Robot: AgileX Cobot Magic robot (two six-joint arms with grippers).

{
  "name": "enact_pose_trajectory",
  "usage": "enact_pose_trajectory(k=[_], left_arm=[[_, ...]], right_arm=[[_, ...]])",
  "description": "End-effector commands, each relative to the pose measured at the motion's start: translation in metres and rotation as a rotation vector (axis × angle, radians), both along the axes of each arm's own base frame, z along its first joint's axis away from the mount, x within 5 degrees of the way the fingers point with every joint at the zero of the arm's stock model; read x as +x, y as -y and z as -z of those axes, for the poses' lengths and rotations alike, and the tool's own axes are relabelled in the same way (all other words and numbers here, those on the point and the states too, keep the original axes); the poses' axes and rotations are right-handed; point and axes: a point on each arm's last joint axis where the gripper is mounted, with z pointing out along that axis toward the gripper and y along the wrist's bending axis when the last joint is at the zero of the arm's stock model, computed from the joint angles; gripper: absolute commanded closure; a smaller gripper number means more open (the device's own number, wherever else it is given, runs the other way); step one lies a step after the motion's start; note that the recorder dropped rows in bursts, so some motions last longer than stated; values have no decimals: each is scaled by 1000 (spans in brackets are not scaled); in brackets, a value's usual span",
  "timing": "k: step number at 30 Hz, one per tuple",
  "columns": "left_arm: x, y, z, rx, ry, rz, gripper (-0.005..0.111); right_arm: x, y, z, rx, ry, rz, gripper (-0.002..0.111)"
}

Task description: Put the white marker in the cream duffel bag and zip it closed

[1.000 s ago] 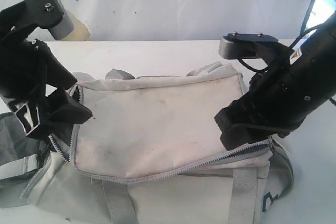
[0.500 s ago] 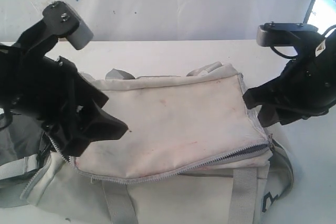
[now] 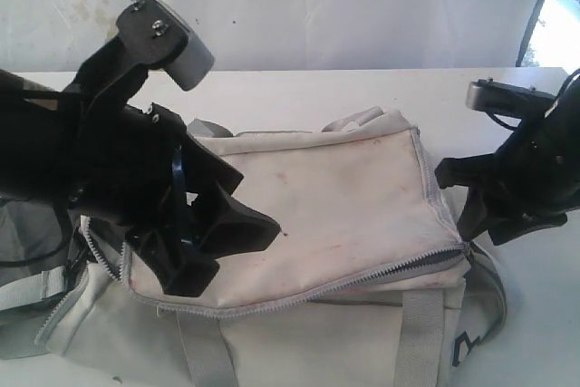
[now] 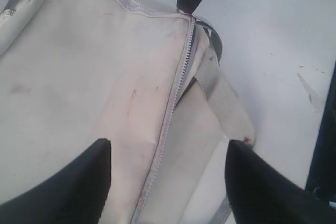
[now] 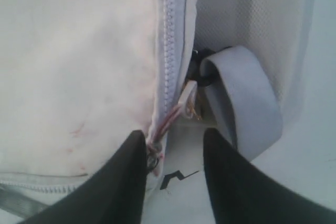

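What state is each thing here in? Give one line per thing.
cream duffel bag: flap laid flat
zip: not fully shut, dark gap near one corner
left tool: open, empty, above the flap
right tool: partly open, empty, at the bag's corner
white marker: not in view

Exterior cam sits high, looking down across the counter (image 3: 362, 88) toward the wall (image 3: 362, 6); both wrist cams look down close on the cream duffel bag (image 3: 335, 197), the right closest, and all three share its zip end (image 3: 464, 246).
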Motion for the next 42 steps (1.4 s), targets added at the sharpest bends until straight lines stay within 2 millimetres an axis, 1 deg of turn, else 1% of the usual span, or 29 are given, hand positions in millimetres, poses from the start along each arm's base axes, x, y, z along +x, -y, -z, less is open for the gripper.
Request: enact_pose_trajectory(k=[1,5,8,12,16,19,23,24,27,30,32,35,36,38,39,40,42], left_arm=[[1,1,-2,-28,8,-21,40],[1,1,-2,-28,8,-21,40],[1,1,-2,-26,10,-20,40],[1,0,-2,-15,20,-17,40],[1,0,-2,-7,28,-14,40],[1,0,-2,-7,28,-14,40],[1,0,-2,-5,32,-13,40],[2,-1,-1,1,38,-10,40],[2,-1,-1,8,42,-8,40],[2,-1,-1,8,42,-8,40],[2,-1,-1,8,40,-7,40],[2,-1,-1,10,42,-6,40],[2,-1,-1,9,43,-7,40],[2,0,0,9,40,-9,40],[3,1,2,14,34,-9,40],[5,2,5,19,25,-9,40],[7,5,9,21,-2,-14,40]], right_arm=[[6,3,1,11,32,-27,75],[-4,4,-2,-18,30,-313,75],[-7,9,-4,-82,56,-460,75],[-8,12,-9,-121,95,-538,75],[-11,12,-8,-121,106,-686,75],[-9,11,-3,-125,155,-803,75],[-2,2,5,-59,253,-819,75],[0,2,12,-59,256,-859,74],[5,3,25,-81,245,-902,74],[11,4,31,-102,266,-888,74],[11,8,33,-145,243,-906,69],[9,8,25,-134,226,-734,57],[9,8,22,-132,227,-685,55],[8,8,14,-115,225,-500,54],[11,9,10,-99,229,-329,54],[13,9,9,-88,230,-245,54],[13,8,10,-71,216,-180,54]])
